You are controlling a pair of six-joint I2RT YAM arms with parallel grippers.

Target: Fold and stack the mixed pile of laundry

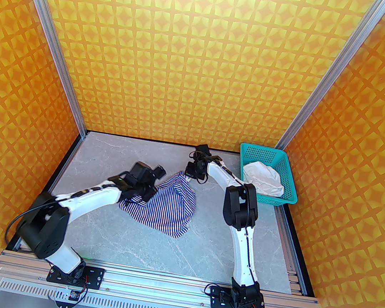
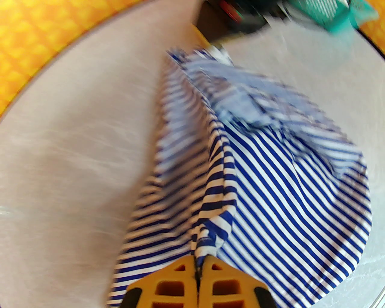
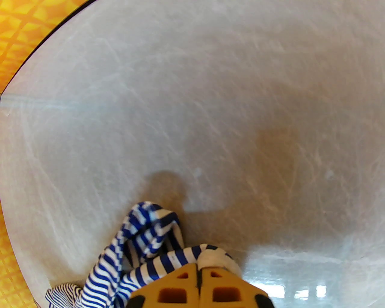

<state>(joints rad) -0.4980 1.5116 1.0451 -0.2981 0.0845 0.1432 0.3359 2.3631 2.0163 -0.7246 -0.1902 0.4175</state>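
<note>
The striped garment (image 1: 165, 208) sits near the middle of the surface (image 1: 120, 243), bunched and partly lifted. Its far corner is drawn up into a peak toward the right arm (image 1: 244, 237). Its left edge is gathered under the left arm (image 1: 92, 195), and the rest sags between them in loose folds. No flat layer or clean crease shows anywhere on it, so I judge it is being pulled open for spreading and has not yet been folded.

In the left wrist view, which is blurred, the left jaws are pressed together on a pinch of the garment's (image 2: 270, 186) striped edge. In the right wrist view, the right jaws are likewise closed, pinching a whitish trimmed edge of the garment (image 3: 150, 240), and the stripes trail off to the left over bare surface.

The white cloth (image 1: 262, 179) lies as a crumpled heap inside the teal basket (image 1: 251, 148) at the far right corner, well apart from the garment, with neither arm's jaws on it.

The task looks to be at an early stage. One item is out and held at two points, and the other is not yet taken from the basket. Nothing is folded, and no stack has begun. What remains is flattening and folding the garment, fetching and folding the white cloth, then piling them together.
</note>
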